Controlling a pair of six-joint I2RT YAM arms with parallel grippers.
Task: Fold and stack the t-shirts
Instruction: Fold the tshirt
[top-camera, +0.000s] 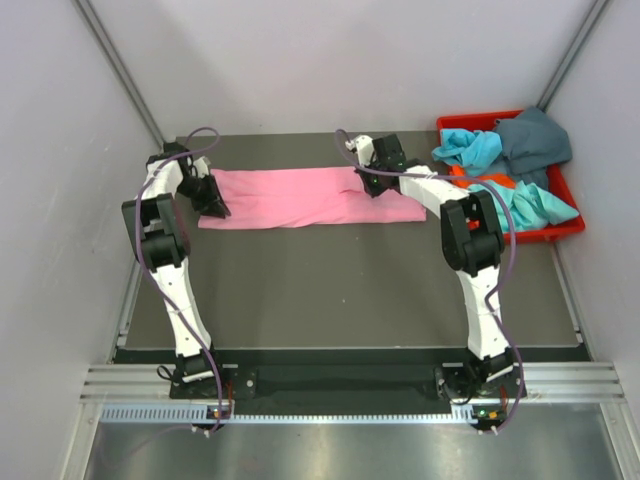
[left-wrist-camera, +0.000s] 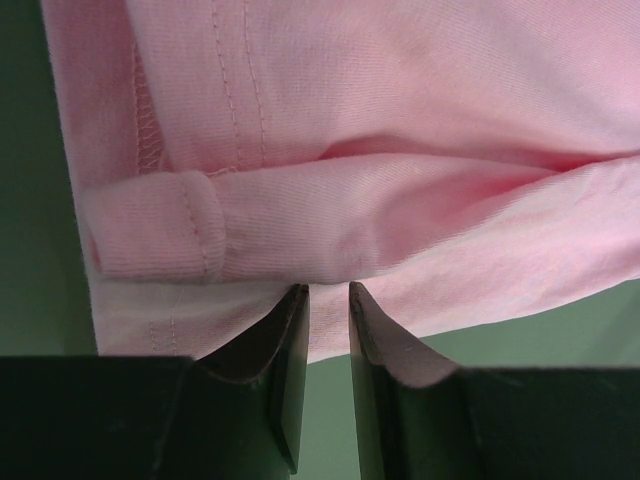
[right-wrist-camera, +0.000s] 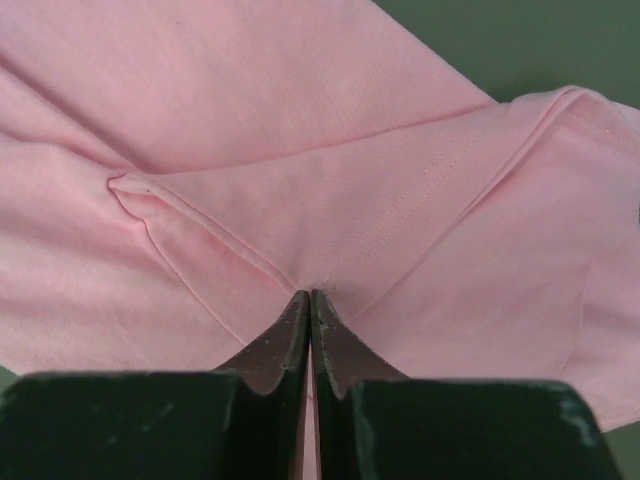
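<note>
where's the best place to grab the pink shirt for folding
Probably at both short ends of the pink t-shirt, coming down from above: it lies flat as a long strip, so only a folded edge gives something to pinch.

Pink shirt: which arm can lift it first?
Probably right: the right gripper is shut on the pink shirt, pinching a fold. The left gripper sits at the shirt's edge with jaws apart, holding nothing.

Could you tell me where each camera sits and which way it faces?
Top external: above, behind the bases, looking down at the table; both arms show.
Left wrist: on the left arm, facing the pink t-shirt; left claw shows.
Right wrist: on the right arm, facing the shirt; right claw pinches it.
Shared: all see that shirt.
</note>
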